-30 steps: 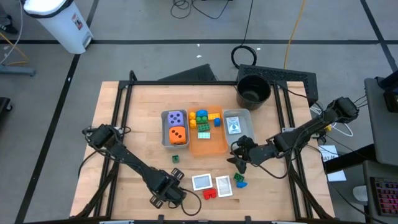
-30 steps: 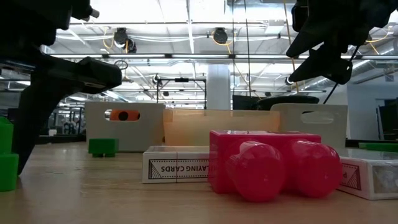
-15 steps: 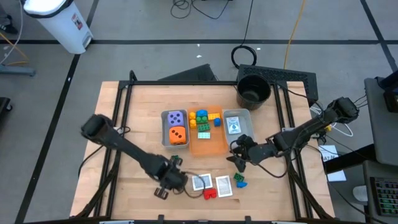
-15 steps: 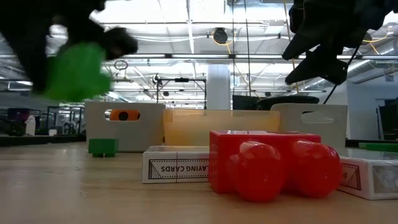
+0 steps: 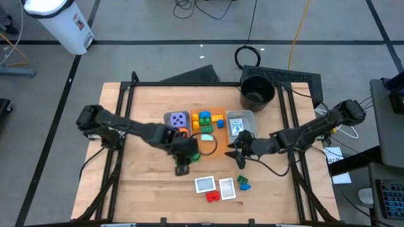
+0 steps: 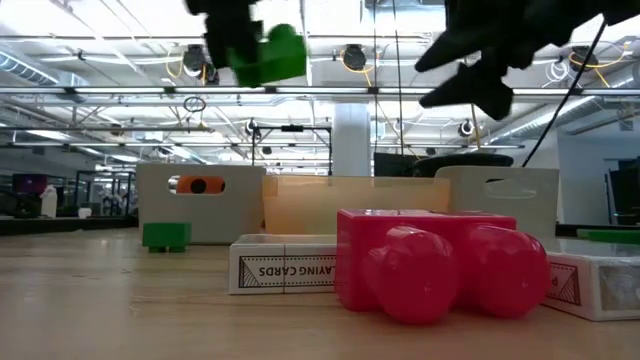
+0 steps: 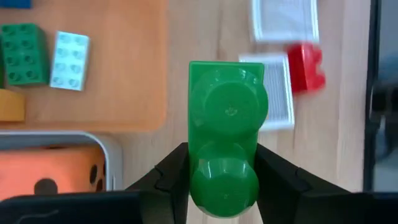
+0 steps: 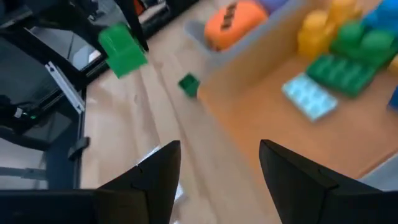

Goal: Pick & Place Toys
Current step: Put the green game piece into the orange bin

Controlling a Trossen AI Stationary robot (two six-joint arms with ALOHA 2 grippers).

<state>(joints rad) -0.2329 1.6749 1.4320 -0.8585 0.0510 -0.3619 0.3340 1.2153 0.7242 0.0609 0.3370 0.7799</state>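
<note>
The left tool point(image 7: 222, 171) clamped a glossy green brick point(image 7: 226, 134) with two round studs, lifted over the wooden bench point(image 5: 136, 176) by the trays' front edge; the right tool point(image 8: 217, 168) hovered open near the orange tray point(image 5: 211, 146), which held yellow, green, blue and pale bricks; one grey tray point(image 5: 167, 120) held a purple die point(image 5: 179, 118) and an orange die point(image 7: 53, 171); another grey tray point(image 5: 249, 115) held a card; cards point(image 5: 205, 184) and a red brick point(image 5: 213, 195) lay on the bench.
</note>
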